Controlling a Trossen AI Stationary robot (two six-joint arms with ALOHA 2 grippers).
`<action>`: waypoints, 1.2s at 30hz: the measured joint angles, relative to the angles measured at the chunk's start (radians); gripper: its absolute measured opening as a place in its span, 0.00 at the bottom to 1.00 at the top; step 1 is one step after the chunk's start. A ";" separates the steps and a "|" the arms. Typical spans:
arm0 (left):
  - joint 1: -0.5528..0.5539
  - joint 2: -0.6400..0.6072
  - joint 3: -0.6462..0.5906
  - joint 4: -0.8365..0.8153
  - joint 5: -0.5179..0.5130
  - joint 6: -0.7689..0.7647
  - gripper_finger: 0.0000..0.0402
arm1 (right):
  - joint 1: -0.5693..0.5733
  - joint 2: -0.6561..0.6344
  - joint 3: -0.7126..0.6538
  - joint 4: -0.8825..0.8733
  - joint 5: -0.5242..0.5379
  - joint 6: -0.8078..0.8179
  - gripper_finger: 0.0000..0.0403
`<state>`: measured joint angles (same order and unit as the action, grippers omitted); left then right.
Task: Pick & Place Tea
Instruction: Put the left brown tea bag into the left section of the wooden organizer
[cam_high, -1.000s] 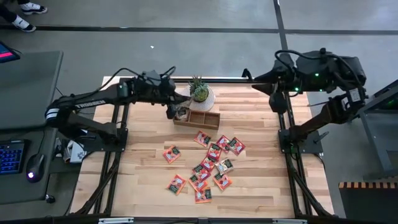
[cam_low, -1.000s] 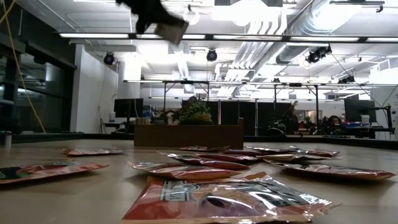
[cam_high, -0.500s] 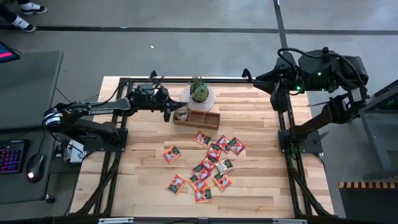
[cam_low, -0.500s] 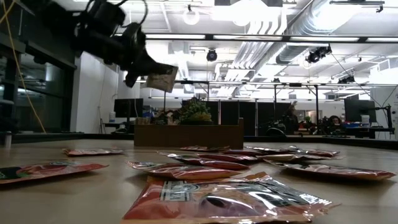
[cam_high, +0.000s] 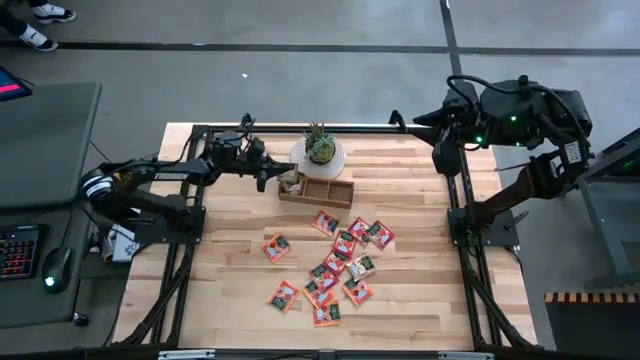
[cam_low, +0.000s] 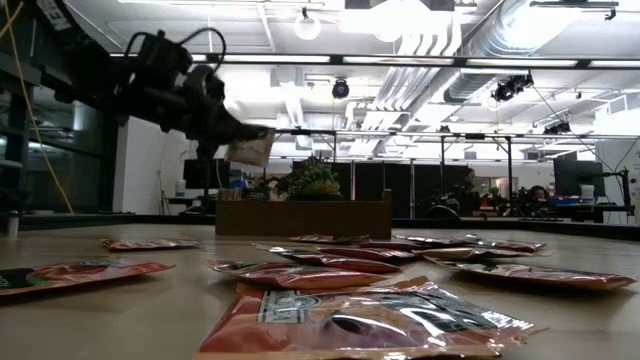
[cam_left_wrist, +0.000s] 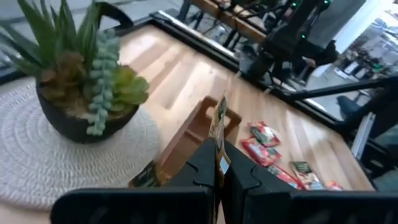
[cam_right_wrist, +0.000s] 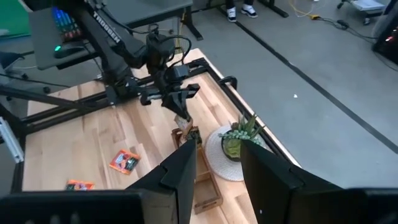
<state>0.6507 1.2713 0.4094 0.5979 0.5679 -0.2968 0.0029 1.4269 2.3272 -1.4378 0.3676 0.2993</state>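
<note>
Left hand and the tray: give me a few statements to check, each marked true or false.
1. The left hand grips a tea sachet. True.
2. That sachet already lies flat in the wooden tray. False: it hangs in the air above the tray's end.
3. The right hand is picking from the pile. False: it waits at the table's far edge, open and empty.
4. Loose sachets lie on the table. True.
5. A potted plant stands beside the tray. True.

Grey floor (cam_high: 300, 90) around the table, bright strip lights (cam_low: 420, 62), perhaps desks beyond.
</note>
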 joint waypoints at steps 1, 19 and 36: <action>-0.001 0.020 0.000 0.004 0.004 0.000 0.00 | 0.000 0.000 0.000 0.003 0.004 0.000 0.30; -0.003 0.240 0.000 0.201 0.039 0.003 0.00 | 0.000 0.000 0.000 0.006 0.004 0.060 0.30; -0.003 0.306 0.001 0.227 -0.008 0.038 0.00 | 0.000 0.000 0.000 0.006 0.004 0.060 0.30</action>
<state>0.6479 1.5772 0.4099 0.8246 0.5602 -0.2584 0.0029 1.4273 2.3272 -1.4315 0.3717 0.3588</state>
